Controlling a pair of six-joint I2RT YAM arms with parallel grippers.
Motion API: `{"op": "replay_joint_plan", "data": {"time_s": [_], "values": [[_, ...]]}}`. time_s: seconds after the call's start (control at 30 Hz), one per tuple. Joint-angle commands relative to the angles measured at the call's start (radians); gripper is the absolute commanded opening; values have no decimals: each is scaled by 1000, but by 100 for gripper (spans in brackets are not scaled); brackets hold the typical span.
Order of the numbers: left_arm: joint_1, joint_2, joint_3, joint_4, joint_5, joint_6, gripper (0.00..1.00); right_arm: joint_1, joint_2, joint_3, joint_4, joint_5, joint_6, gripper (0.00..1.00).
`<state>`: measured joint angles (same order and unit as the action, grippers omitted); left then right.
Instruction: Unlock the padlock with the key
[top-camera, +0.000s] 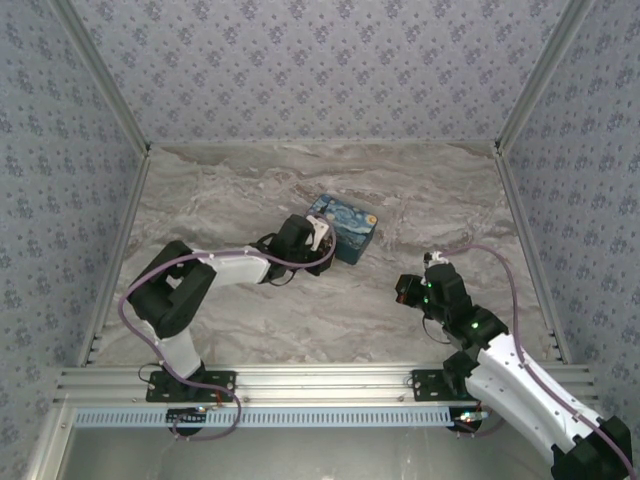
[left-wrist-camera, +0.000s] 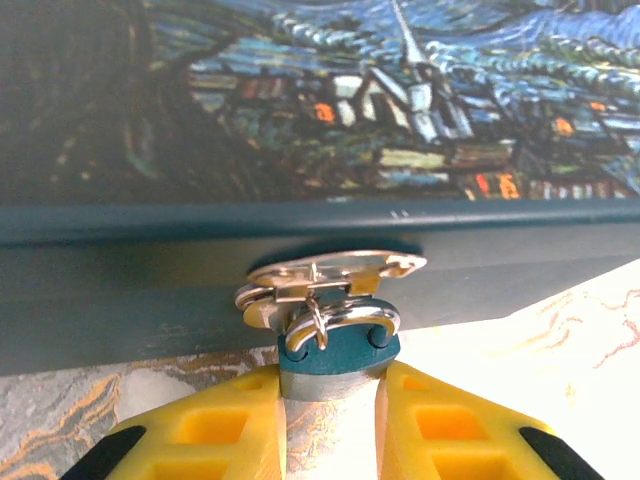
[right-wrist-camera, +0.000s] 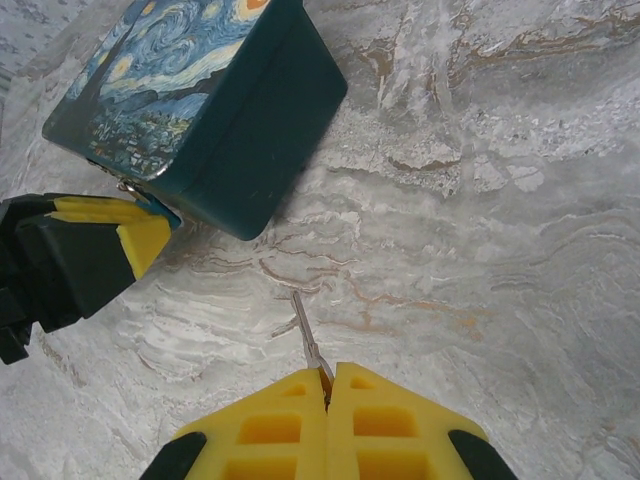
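The tiny blue-bodied padlock (left-wrist-camera: 335, 352) hangs by its silvery shackle (left-wrist-camera: 340, 320) from the metal hasp (left-wrist-camera: 330, 275) on the painted box's front wall. My left gripper (left-wrist-camera: 330, 400) is part open at the padlock's body, one yellow finger on each side. From above, the left gripper (top-camera: 312, 236) sits at the box's left corner. My right gripper (right-wrist-camera: 327, 385) is shut on the key (right-wrist-camera: 308, 335), whose thin silver blade sticks out forward over the marble, pointing toward the box. The right gripper (top-camera: 412, 290) is well right of the box.
The blue-and-yellow painted box (top-camera: 345, 227) rests on the marble table (top-camera: 300, 320) near the middle; its dark side wall (right-wrist-camera: 255, 140) faces the right wrist camera. Patterned walls enclose the table on three sides. Open marble lies between the right gripper and the box.
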<state>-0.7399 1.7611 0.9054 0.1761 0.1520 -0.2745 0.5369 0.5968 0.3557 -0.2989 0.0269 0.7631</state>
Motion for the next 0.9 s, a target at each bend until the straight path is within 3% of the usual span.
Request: {"op": "replay_joint_plan", "data": {"time_s": [0.0, 0.27, 0.5, 0.63, 0.87], "values": [[13, -40, 37, -31, 58, -67, 24, 11, 7, -11, 31, -11, -4, 0], [19, -55, 100, -141, 117, -185, 21, 53, 45, -62, 181, -12, -67, 0], [30, -60, 124, -190, 165, -298, 19, 118, 181, -57, 314, -2, -213, 0], [33, -66, 108, -181, 143, -290, 19, 134, 250, -32, 316, 18, -228, 0], [63, -106, 51, -120, 132, -282, 34, 130, 260, -19, 315, 12, -231, 0]]}}
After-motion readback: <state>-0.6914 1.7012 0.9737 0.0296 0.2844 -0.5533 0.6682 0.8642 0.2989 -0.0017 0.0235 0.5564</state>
